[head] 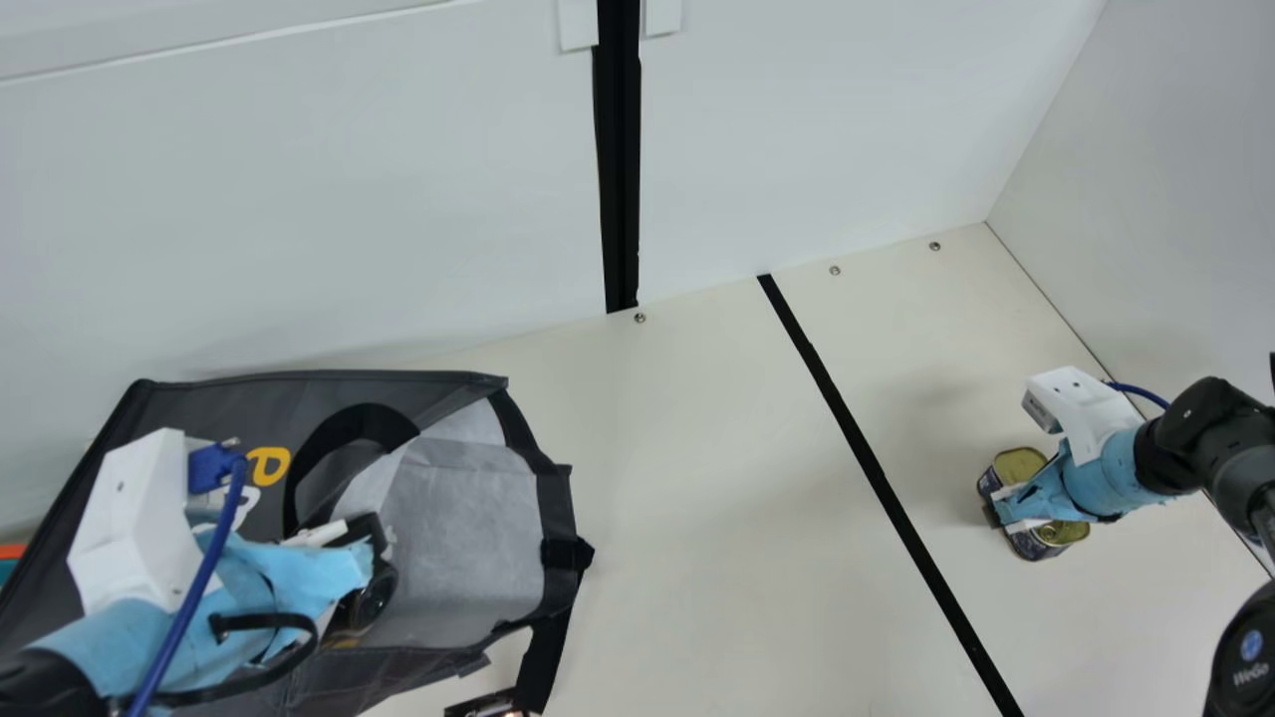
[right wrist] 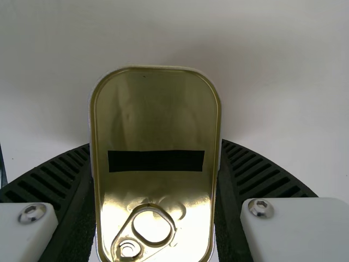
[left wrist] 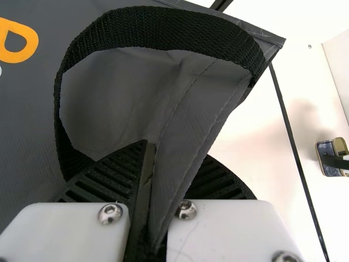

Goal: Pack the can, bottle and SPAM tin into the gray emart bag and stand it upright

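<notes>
Presently, the left hand (head: 369,580) is clamped on the fabric edge of the gray emart bag (head: 463,558); well right of the bag, the right hand (head: 1032,510) grips the gold-lidded rectangular tin (head: 1018,465).

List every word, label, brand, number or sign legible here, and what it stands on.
"WeGo": black arm joint, main view's right edge.
Gray bag: orange and white letters, partly hidden; unreadable.
SPAM tin: side print too small.
White wrist housing: label too small.
</notes>
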`<control>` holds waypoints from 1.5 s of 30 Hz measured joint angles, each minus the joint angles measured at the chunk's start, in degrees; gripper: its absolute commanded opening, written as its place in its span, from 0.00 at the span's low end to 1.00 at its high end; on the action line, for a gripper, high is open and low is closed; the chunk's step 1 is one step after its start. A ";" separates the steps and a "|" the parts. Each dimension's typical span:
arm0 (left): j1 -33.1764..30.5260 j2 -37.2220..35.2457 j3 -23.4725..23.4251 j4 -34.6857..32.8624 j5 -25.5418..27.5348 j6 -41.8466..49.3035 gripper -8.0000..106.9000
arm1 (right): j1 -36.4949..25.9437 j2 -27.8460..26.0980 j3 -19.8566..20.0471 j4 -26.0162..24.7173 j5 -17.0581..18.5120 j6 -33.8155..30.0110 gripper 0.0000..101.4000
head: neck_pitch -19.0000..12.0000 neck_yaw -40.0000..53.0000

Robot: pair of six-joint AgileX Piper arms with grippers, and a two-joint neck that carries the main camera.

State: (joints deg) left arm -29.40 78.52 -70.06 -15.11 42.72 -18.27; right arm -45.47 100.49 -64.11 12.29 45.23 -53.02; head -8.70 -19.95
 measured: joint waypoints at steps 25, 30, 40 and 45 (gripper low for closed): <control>0.00 0.00 0.00 0.00 0.00 0.00 0.00 | 3.45 -7.37 -3.41 2.36 6.88 -1.89 0.00 | 0.00 0.09; 0.00 0.00 0.00 0.00 0.00 0.00 0.00 | 5.52 -9.56 -4.01 1.89 8.28 -0.06 0.00 | 0.00 0.09; 0.00 0.00 0.00 0.00 0.00 0.00 0.00 | 10.93 -13.01 -4.67 0.54 9.67 2.50 0.00 | 0.00 0.00; 0.00 0.00 0.00 0.00 0.00 0.00 0.00 | 13.79 -14.09 -5.25 0.38 10.37 2.87 0.00 | 0.00 0.00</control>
State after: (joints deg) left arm -29.40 78.52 -70.06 -15.11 42.72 -18.27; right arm -31.67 86.39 -69.36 12.67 55.60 -50.15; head -8.70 -19.95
